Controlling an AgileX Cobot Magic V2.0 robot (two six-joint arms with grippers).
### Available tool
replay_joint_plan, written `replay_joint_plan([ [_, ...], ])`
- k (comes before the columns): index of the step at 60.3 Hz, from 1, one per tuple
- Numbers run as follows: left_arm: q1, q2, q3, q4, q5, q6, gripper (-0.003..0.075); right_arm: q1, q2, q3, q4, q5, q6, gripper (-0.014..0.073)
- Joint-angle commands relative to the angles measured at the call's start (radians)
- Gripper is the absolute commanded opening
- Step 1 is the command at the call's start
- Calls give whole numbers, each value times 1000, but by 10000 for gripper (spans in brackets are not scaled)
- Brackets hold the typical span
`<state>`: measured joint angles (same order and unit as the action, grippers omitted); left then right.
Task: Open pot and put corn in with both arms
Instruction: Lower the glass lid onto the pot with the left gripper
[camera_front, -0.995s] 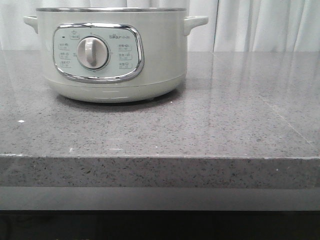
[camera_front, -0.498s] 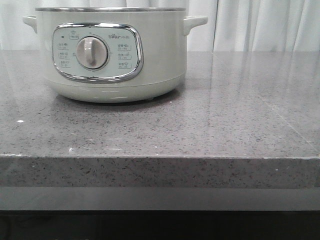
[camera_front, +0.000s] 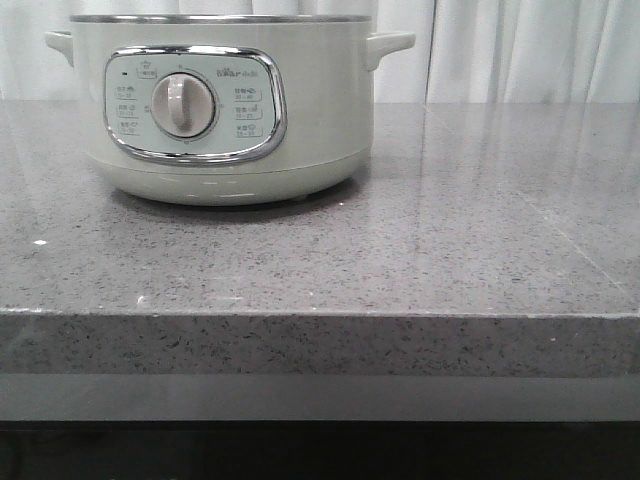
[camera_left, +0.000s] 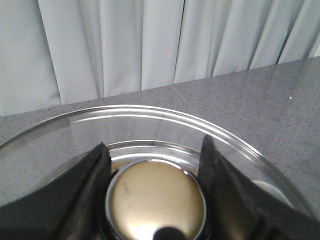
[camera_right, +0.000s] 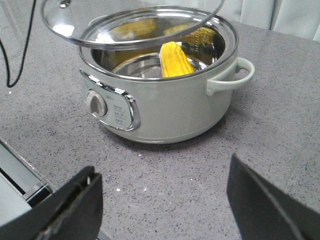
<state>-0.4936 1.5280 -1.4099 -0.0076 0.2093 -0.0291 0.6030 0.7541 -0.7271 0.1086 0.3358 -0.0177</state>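
The pale grey-green pot (camera_front: 220, 110) stands at the back left of the counter; it also shows in the right wrist view (camera_right: 160, 95). The yellow corn (camera_right: 175, 60) lies inside it, leaning on the steel wall. A glass lid (camera_right: 130, 22) hangs tilted just above the pot's rim. My left gripper (camera_left: 155, 155) is shut on the lid's round gold knob (camera_left: 156, 200), its black fingers (camera_left: 90, 180) on both sides. My right gripper (camera_right: 162, 195) is open and empty over the counter in front of the pot.
The grey speckled counter (camera_front: 420, 250) has a front edge (camera_front: 320, 315) near the camera. White curtains (camera_front: 520, 50) hang behind. A black cable (camera_right: 20, 45) lies to one side of the pot in the right wrist view.
The pot has shifted a very small way to the left in the front view. Nothing else has visibly changed.
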Motion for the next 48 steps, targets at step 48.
replay_joint_plan([
  [48,13,77,-68,-58,-187,-1,249,1,-11,-29,5,-83,1,542],
])
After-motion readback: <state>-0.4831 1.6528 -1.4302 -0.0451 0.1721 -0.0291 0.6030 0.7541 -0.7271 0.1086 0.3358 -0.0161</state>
